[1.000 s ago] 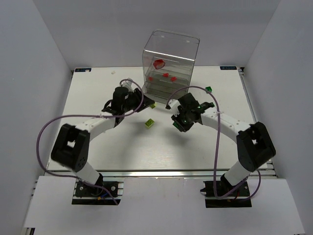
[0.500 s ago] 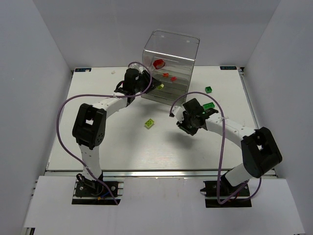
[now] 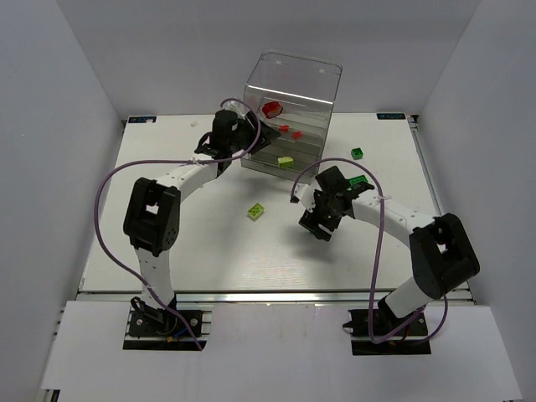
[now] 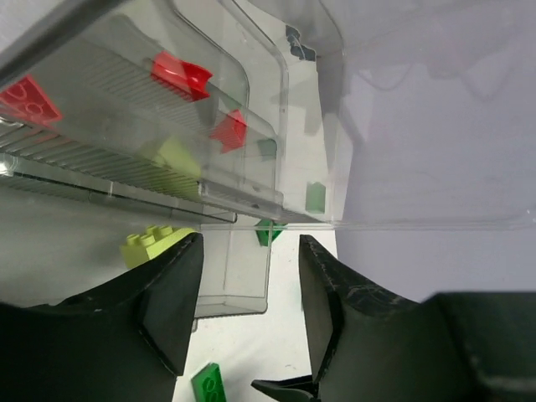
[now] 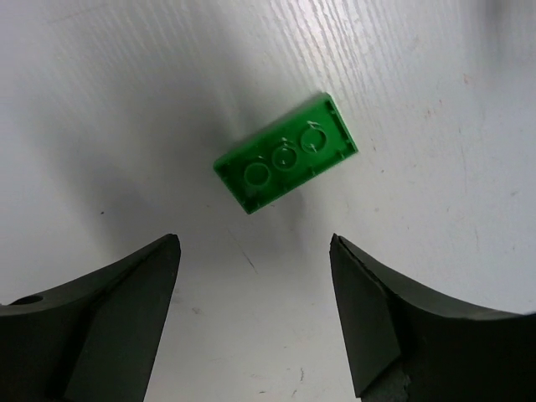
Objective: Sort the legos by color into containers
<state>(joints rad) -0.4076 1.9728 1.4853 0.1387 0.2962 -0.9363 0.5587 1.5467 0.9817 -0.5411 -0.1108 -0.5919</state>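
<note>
The clear container stands at the back, with red legos on its upper shelves. My left gripper is at its left front, open and holding nothing. A yellow-green lego lies at the container's lower front, just past my left finger. In the left wrist view, red legos sit in the drawers. My right gripper hangs open just short of a flat green lego on the table.
A second yellow-green lego lies mid-table. A small dark green one sits to the right of the container. The right arm's cable loops over the table. White walls close in the left, right and back edges.
My left arm carried the yellow-green lego to the container and let it go; it now lies at the lower front. My right jaws opened wide over the green lego.
</note>
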